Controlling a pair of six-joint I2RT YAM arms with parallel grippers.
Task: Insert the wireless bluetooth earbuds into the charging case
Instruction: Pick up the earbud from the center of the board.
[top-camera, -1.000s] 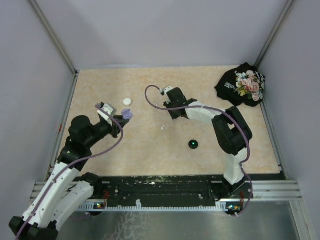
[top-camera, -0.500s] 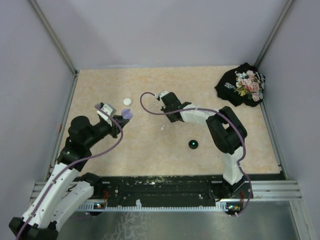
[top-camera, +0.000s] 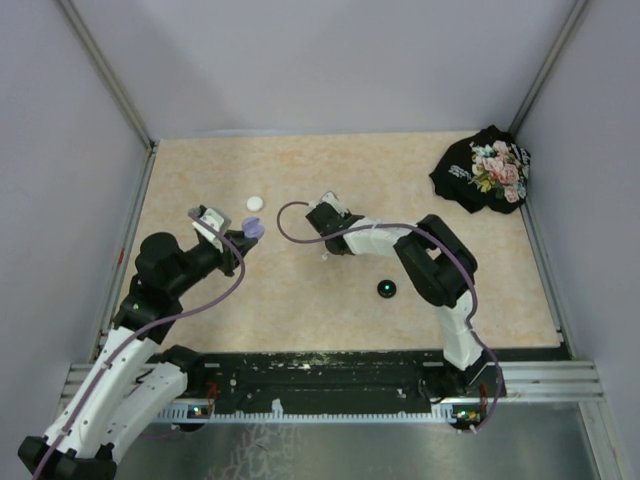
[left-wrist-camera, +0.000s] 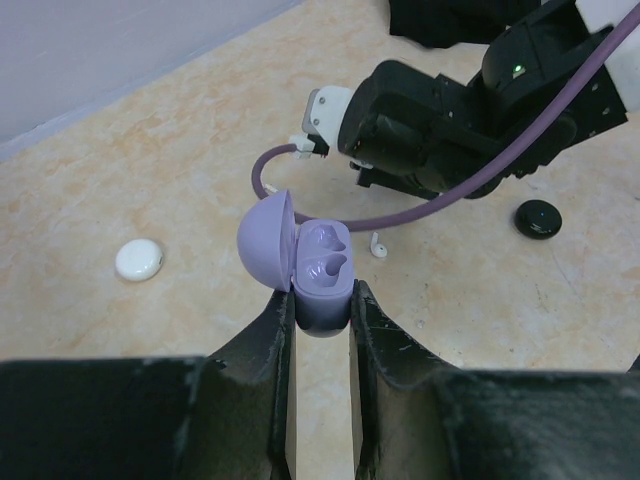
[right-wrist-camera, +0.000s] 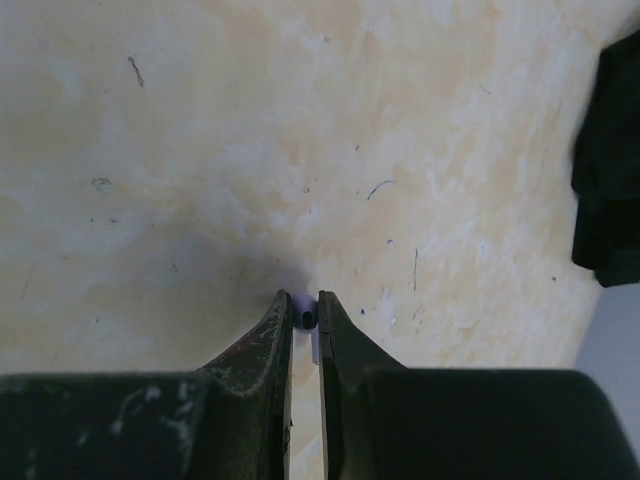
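1. Our left gripper (left-wrist-camera: 322, 305) is clamped on the base of the lavender charging case (left-wrist-camera: 322, 270). The case is held off the table (top-camera: 300, 290) with its lid swung open to the left and both moulded sockets showing.
2. Our right gripper (right-wrist-camera: 303, 308) is pinched tight on a tiny purple earbud (right-wrist-camera: 305, 318), whose dark tip peeks out between the fingertips, low over the table.
3. A white earbud (left-wrist-camera: 378, 245) lies on the table near the right gripper.
4. A white round case (top-camera: 255, 203) sits beyond the left gripper, a black round case (top-camera: 386, 289) sits near the right arm, and a floral cloth (top-camera: 482, 170) fills the far right corner.
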